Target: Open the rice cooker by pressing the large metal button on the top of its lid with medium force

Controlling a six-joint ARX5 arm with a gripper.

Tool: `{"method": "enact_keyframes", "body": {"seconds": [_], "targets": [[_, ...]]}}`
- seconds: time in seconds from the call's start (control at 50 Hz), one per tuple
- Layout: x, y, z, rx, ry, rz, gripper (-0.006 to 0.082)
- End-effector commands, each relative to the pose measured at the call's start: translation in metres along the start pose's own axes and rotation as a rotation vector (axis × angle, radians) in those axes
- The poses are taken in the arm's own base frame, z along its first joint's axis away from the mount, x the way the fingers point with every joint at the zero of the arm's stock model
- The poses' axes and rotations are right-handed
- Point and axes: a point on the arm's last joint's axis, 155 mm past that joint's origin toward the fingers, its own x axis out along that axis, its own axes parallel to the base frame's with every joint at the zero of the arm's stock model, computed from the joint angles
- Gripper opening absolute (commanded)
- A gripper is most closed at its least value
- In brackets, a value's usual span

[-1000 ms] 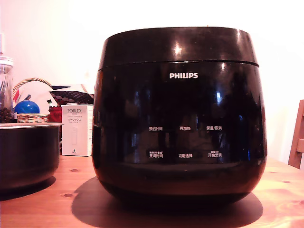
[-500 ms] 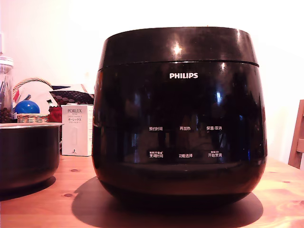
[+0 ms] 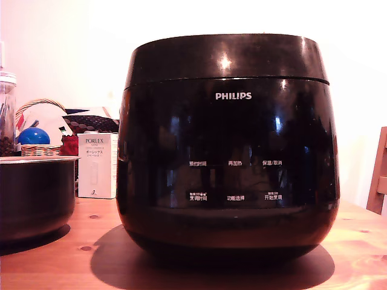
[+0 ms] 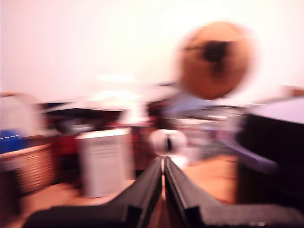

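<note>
The rice cooker (image 3: 227, 145) is a large glossy black pot with a white PHILIPS logo, standing mid-table in the exterior view. Its lid (image 3: 227, 57) lies closed on top, with the seam showing all round. The lid's upper face is hidden from this low angle, so the metal button is out of view. No arm shows in the exterior view. The wrist view is smeared by motion. There my gripper (image 4: 164, 161) has its two dark fingers pressed together with nothing between them. The cooker's black side (image 4: 273, 161) stands close beside them.
A smaller dark pot with a steel rim (image 3: 33, 193) stands at the exterior view's left. Behind it are a white PORLEX box (image 3: 97, 166), a wicker basket (image 3: 39, 148) holding a blue ball (image 3: 34, 136), and a glass jar (image 3: 6, 112). A wooden chair edge (image 3: 380, 175) shows at the right.
</note>
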Motion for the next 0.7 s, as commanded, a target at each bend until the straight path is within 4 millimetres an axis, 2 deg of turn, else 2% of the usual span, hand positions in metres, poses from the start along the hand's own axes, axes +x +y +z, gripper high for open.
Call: {"method": "enact_keyframes", "body": {"seconds": [0.0, 0.26, 0.5, 0.68], "targets": [[-0.002, -0.011, 0.015, -0.065, -0.013, -0.045, -0.0024], [-0.013, -0.055, 0.020, -0.052, 0.050, -0.260, -0.0024], [-0.022, -0.082, 0.038, -0.037, 0.046, -0.391, -0.0024], [-0.025, -0.099, 0.061, -0.035, 0.048, -0.468, -0.0024]]}}
